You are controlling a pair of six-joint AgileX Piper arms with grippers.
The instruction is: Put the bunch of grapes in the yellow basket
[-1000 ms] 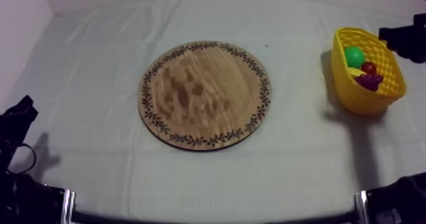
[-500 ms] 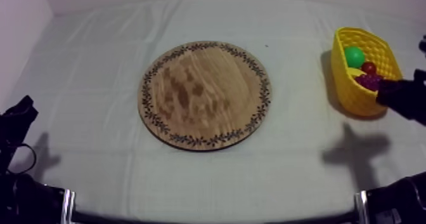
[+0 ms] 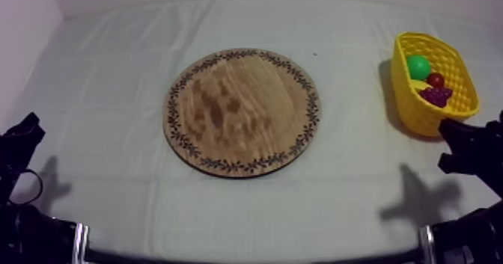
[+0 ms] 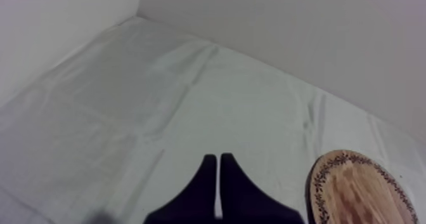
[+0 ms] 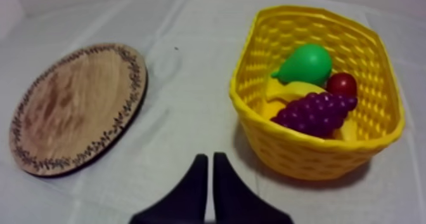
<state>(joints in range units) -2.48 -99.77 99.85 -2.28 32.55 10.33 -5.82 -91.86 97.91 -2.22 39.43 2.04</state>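
Note:
The bunch of grapes (image 3: 436,96) lies inside the yellow basket (image 3: 418,119) at the table's right, with a green pear (image 3: 418,66), a small red fruit (image 3: 436,79) and a banana. The round wooden board (image 3: 242,111) in the middle carries nothing. My right gripper (image 3: 449,141) hangs just in front of the basket. In the right wrist view its fingers (image 5: 210,160) lie together as a wedge, shut on nothing, short of the basket (image 5: 304,153) and grapes (image 5: 314,112). My left gripper (image 3: 26,126) rests low at the left, shut (image 4: 219,160).
The banana (image 5: 295,90), pear (image 5: 307,63) and red fruit (image 5: 342,84) crowd the basket around the grapes. The board (image 5: 76,106) lies off to the basket's left, with bare cloth between them. Its rim (image 4: 361,191) shows beside my left fingers.
My right arm has swung from behind the basket at the upper right down to the near side of the basket. The grapes stayed in the basket; the left arm is still.

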